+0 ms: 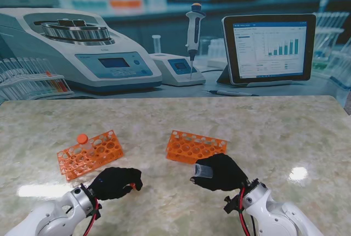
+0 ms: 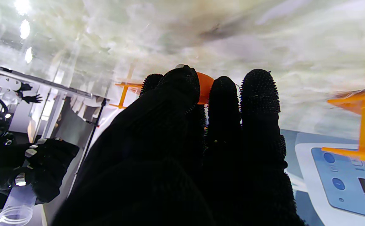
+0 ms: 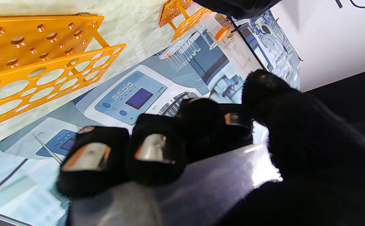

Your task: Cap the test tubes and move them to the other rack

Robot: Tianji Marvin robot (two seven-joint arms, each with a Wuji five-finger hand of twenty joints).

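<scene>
My left hand (image 1: 115, 183) is shut on a small orange cap (image 1: 132, 185); the left wrist view shows the cap (image 2: 205, 86) pinched between thumb and fingertips. My right hand (image 1: 222, 172) is shut on a clear uncapped test tube (image 1: 203, 170) whose open mouth points toward the left hand. The fingers wrap around the tube (image 3: 201, 185) in the right wrist view. An orange rack (image 1: 90, 155) on the left holds one capped tube (image 1: 82, 140). A second orange rack (image 1: 196, 146) lies just beyond the right hand; I see no tubes in it.
The marble table (image 1: 274, 131) ends at a lab backdrop showing a centrifuge (image 1: 82, 46), a pipette (image 1: 193, 33) and a tablet (image 1: 269, 46). The hands are a short gap apart, nearer to me than both racks.
</scene>
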